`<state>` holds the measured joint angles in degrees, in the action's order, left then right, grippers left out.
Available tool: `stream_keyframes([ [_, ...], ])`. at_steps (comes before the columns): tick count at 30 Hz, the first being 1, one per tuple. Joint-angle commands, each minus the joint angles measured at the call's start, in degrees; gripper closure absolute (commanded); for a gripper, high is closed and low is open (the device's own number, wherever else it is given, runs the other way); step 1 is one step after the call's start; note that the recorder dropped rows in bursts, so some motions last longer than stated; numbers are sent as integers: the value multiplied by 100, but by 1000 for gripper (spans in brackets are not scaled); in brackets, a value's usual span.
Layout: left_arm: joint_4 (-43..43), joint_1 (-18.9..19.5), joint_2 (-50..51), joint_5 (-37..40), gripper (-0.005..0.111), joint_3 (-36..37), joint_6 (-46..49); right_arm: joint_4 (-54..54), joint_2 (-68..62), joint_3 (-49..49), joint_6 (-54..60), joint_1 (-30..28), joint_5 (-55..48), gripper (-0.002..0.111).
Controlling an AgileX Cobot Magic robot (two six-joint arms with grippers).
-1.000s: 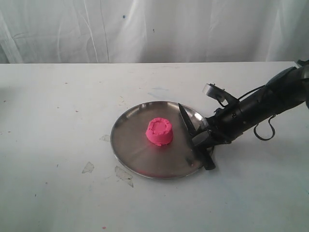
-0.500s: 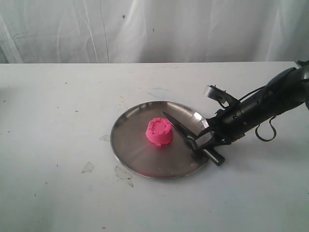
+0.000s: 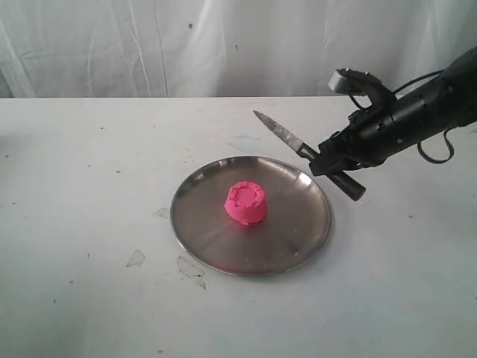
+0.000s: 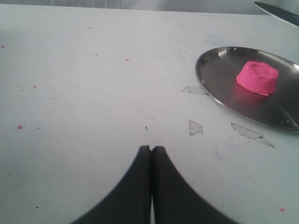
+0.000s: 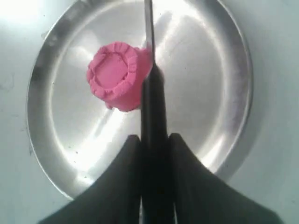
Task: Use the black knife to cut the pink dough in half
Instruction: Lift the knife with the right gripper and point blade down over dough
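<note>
- Bright pink round puck of soft dough with crimped rim [image 3: 247, 203] is seen whole and uncut, seated near the middle of a round steel plate [image 3: 201, 224] on a white table [image 3: 89, 186]
- Slim black-handled knife with pointed grey blade [image 3: 283, 134] is gripped at the handle by the right gripper [image 3: 328, 160], fingers clenched on either side of it
- Knife is held tilted, tip directed far and left, butt of handle near and right; blade is raised clear of plate and dough, by the plate's far right rim
- Left gripper [image 4: 151, 150] is noted with fingers pressed together on nothing, over bare table well left of the plate
- White cloth backdrop [image 3: 223, 45] is hung behind the table
</note>
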<state>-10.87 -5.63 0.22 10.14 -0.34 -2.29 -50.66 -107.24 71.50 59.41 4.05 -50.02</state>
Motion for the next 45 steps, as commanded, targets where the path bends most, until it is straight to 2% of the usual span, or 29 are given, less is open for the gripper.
stream_keyframes([
  [1, -17, -17, -22, -1, 107, 34, -34, 1577, 735, 2, -1139, 416, 180, 108],
  [2, -17, -17, -22, -1, 107, 34, -34, 2030, 956, 2, -1570, 605, 219, 108],
  [6, -17, -17, -22, -1, 107, 34, -34, 2725, 1395, 2, -2622, 1013, 276, 108],
  [12, -17, -17, -22, -1, 107, 34, -34, 3321, 1609, -23, -3268, 1398, 63, 108],
  [20, -17, -17, -22, -1, 107, 34, -34, 4384, 1644, -23, -4460, 2189, 105, 108],
  [23, -17, -17, -22, -1, 107, 34, -34, 4384, 1644, -34, -4514, 2329, 163, 108],
  [29, -45, -17, -22, -232, 107, 34, -74, 4845, 1717, -784, -5067, 2457, 850, 108],
  [34, -568, -17, -22, -479, 107, 34, -92, 4903, 1939, -1233, -5067, 2457, 1418, 108],
  [41, -1783, -28, -22, -587, 107, 34, -845, 4903, 2180, -1293, -5056, 2457, 1497, 108],
  [43, -2214, -28, -22, -545, 107, 34, -823, 4903, 2232, -1293, -5019, 2457, 1497, 108],
  [45, -2261, -28, -22, -314, 107, -175, -791, 4903, 2241, -1293, -4928, 2457, 1497, 108],
])
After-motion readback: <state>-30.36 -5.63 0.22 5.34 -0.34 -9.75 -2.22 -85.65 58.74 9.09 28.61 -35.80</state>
